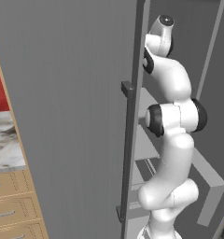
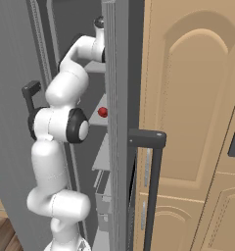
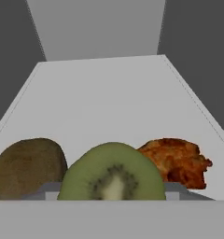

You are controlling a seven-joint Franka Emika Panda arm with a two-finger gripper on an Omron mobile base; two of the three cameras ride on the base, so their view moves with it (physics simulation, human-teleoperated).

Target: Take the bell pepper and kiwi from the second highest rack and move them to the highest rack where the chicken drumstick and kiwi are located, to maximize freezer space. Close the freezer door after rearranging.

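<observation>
Well, from the left base view the freezer door (image 1: 72, 116) stands swung open, its long dark bar handle (image 1: 129, 154) running down the near edge. The white arm (image 1: 172, 140) climbs past that edge and bends up into the grey cabinet, high among the shelves. Off to the left are wooden drawers (image 1: 13, 205) under a marbled counter (image 1: 6, 140).

From the right base view the arm (image 2: 58, 122) reaches up and in toward the top of the compartment. Lower down, the bell pepper (image 2: 103, 112) sits bright red on the second highest rack (image 2: 96, 119), near its front edge and just beside the edge of another grey door (image 2: 117, 122) seen edge-on. That door carries a dark handle (image 2: 146, 138), and a tan panelled cupboard (image 2: 193, 98) stands beyond it.

From the hand view the gripper (image 3: 113, 189) is low over the highest rack (image 3: 109, 98), its fingers (image 3: 48, 189) pressed to either flank of a kiwi half (image 3: 113, 172), cut face toward the camera, closed on it. A whole kiwi (image 3: 27, 168) lies just to one side and the chicken drumstick (image 3: 177, 161) just to the other, both close against the half; whether they touch it I cannot tell. The back of the rack is bare pale grey.
</observation>
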